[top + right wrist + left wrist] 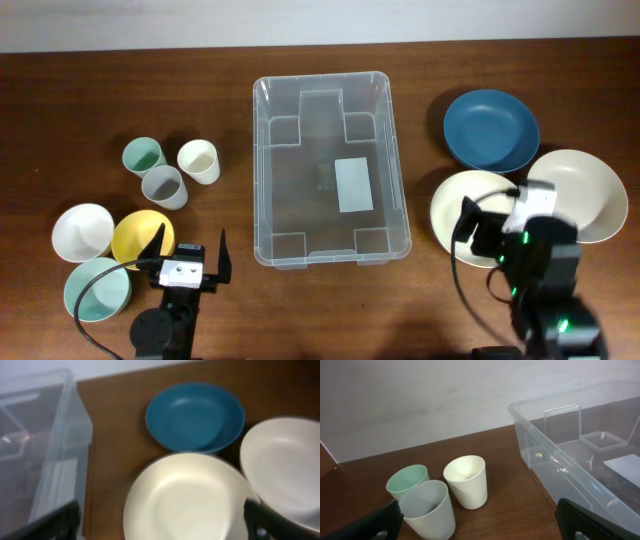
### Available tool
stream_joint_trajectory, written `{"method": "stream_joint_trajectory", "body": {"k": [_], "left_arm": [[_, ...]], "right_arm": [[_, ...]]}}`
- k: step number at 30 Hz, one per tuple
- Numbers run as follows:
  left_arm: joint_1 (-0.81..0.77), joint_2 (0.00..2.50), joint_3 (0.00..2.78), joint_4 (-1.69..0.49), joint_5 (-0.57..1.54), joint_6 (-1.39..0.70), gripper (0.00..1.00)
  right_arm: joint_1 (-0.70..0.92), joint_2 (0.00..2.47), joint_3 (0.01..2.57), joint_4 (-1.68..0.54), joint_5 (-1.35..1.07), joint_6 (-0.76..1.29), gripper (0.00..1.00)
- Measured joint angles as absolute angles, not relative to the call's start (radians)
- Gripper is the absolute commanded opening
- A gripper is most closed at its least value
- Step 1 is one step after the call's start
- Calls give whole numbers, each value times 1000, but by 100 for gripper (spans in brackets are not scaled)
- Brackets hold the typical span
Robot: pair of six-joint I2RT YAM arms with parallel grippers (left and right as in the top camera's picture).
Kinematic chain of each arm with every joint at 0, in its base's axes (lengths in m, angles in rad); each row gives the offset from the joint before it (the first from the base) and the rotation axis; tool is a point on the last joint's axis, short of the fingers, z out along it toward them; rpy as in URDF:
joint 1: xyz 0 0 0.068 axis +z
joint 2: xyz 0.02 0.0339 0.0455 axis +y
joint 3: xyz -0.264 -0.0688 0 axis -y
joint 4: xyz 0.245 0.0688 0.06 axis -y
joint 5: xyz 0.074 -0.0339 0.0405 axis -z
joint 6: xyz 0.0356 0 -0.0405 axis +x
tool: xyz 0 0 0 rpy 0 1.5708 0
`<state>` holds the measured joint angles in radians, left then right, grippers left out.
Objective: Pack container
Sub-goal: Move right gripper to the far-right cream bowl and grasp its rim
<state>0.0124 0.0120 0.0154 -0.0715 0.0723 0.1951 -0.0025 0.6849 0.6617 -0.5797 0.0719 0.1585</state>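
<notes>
Left gripper (189,243) spread, lower left near yellow bowl (138,235); right gripper (162,522) spread over cream plate (452,205). Clear container (258,180) centre, bare wooden table (230,100) flanking.

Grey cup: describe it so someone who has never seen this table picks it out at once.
Find the clear container in the middle of the table; just left of it, three cups stand in a tight cluster. The grey cup is the one nearest the robot and closest to the yellow bowl. It is the only grey one: its neighbours are a mint green cup and a cream cup.
</notes>
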Motion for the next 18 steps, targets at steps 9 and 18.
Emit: {"method": "stream_joint_trajectory", "body": {"k": [9,18], "left_arm": [[12,11,15,-72,72,195,100],[12,11,15,-72,72,195,100]], "right_arm": [[-206,1211,1287,-1047,40,148,99],[-787,1373,1366,-1024,-215,146,99]]}}
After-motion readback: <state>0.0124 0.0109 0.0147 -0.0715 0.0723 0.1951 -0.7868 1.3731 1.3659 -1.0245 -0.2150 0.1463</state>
